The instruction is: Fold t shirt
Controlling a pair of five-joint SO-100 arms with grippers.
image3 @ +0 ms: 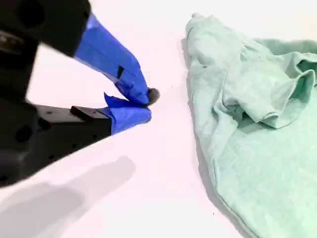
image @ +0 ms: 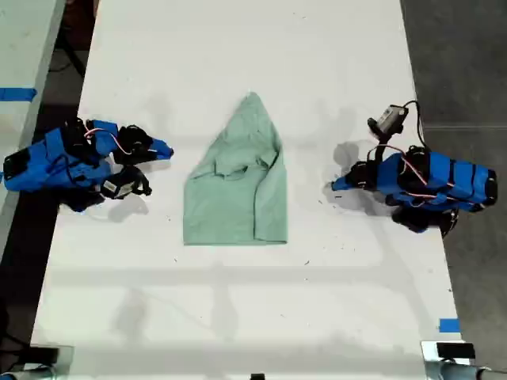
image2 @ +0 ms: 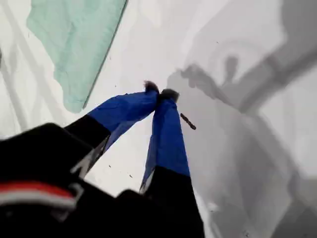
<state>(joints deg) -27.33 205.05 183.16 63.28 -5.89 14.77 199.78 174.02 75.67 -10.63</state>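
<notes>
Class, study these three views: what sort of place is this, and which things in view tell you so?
Probably a robotics lab or workshop bench. Two small blue arms sit on a plain white table, facing a lone t shirt; blue tape markers mark the table's edges, and grey floor lies beyond.

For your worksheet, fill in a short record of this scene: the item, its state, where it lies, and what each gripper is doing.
item: pale green t shirt
state: wrinkled, partly folded, tapering to a point at the far end in the exterior view
surface: white table, shirt near its middle
first gripper: shut, holding nothing, clear of the shirt
second gripper: shut, holding nothing, beside the shirt's edge, not touching
</notes>
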